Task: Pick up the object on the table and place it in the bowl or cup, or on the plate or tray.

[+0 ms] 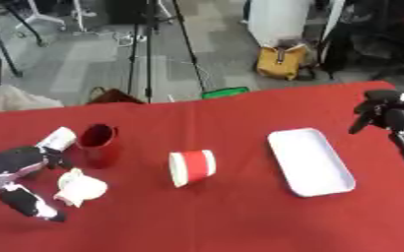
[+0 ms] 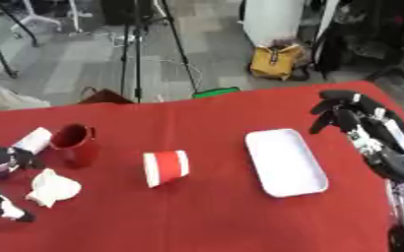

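Note:
A crumpled white object (image 1: 81, 188) lies on the red tablecloth (image 1: 240, 221) at the left. My left hand (image 1: 16, 165) is beside it and open. One black-tipped finger (image 1: 59, 139) reaches toward the dark red mug (image 1: 98, 144), and the thumb (image 1: 33, 205) is spread below the white object; I cannot tell whether either touches. A red-and-white paper cup (image 1: 192, 168) lies on its side at the middle. A white rectangular tray (image 1: 309, 161) sits right of it, empty. My right hand (image 2: 348, 117) hovers at the far right, past the tray, fingers relaxed and drooping, holding nothing.
The mug stands upright just behind the white object. Past the table's far edge are tripod legs (image 1: 145, 59), a yellow bag (image 1: 281, 61), a green item (image 1: 225, 92) and a brown bag (image 1: 112, 96) on the floor.

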